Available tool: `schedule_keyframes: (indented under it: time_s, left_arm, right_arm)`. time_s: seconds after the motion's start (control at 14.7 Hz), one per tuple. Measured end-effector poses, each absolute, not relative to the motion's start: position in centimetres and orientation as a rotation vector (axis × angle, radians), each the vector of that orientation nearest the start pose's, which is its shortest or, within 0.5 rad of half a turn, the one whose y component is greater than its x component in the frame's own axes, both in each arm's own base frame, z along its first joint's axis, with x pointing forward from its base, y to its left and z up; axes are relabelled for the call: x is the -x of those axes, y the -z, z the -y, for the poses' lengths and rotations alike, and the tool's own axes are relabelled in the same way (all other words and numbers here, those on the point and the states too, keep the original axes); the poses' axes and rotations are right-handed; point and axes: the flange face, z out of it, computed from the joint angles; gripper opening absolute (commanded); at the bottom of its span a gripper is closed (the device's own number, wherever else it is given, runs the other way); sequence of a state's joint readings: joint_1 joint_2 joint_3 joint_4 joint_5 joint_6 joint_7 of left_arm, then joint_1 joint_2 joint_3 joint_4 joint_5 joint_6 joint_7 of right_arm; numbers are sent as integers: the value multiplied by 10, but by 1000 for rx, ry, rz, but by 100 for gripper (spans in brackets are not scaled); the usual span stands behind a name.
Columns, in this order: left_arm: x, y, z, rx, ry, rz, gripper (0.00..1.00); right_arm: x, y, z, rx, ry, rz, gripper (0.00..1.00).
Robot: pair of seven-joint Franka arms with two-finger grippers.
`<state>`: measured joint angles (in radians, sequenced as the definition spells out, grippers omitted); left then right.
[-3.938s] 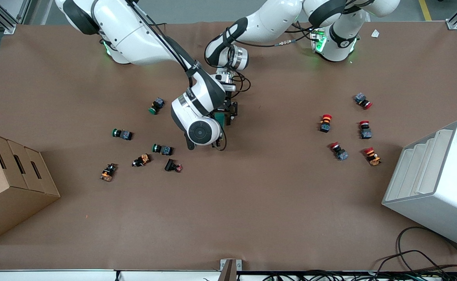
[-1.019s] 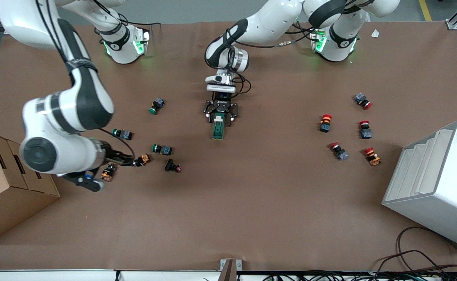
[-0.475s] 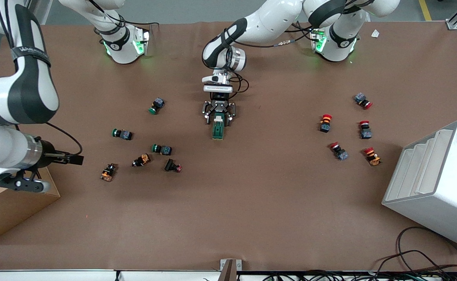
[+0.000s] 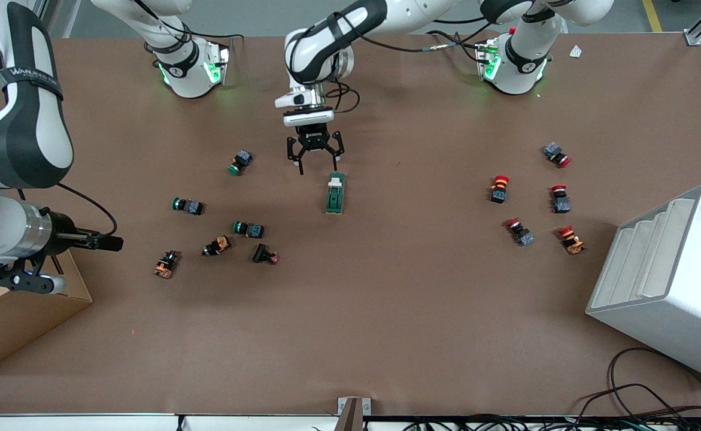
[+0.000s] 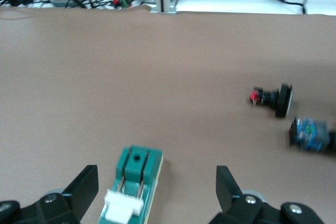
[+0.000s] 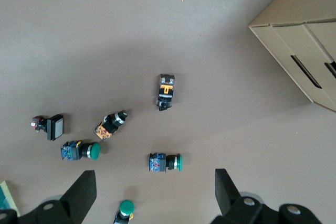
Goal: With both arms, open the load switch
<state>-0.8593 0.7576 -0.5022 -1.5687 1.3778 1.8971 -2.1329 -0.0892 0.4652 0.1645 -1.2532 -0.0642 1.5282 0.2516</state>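
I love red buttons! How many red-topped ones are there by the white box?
5, all toward the left arm's end: one farthest from the camera, two in the middle, two nearest. None looks hidden.

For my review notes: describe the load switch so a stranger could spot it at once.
Near the middle of the brown table, just off the left gripper, which is open, lies the load switch. It is a long dark-green block with a white lever, unlike the small round-capped push buttons.

No legible txt — only a blurred, unreadable mark on right arm [image 4: 30, 78] band
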Motion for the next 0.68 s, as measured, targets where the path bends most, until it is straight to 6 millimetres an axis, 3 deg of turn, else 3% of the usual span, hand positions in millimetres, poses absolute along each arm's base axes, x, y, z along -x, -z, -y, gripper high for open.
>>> schedule_keyframes:
  time_s: [0.2,0.34,0.48,0.68]
  left_arm:
    - [-327,-333,637,2837,1065,332,100]
    - [-376,-391,608,2882,905,368,100]
    - [-426,-445,562,2928,759,392,100]
    - [-498,-511,472,2988,612,338,100]
  right_arm:
    - [-669,-510,-19,3126,-271,-296,100]
    - [-668,-518,-22,3107,-265,-291,100]
    - [-665,-525,-25,3098,-263,-285,100]
    - [-660,-534,-27,3098,-260,-239,100]
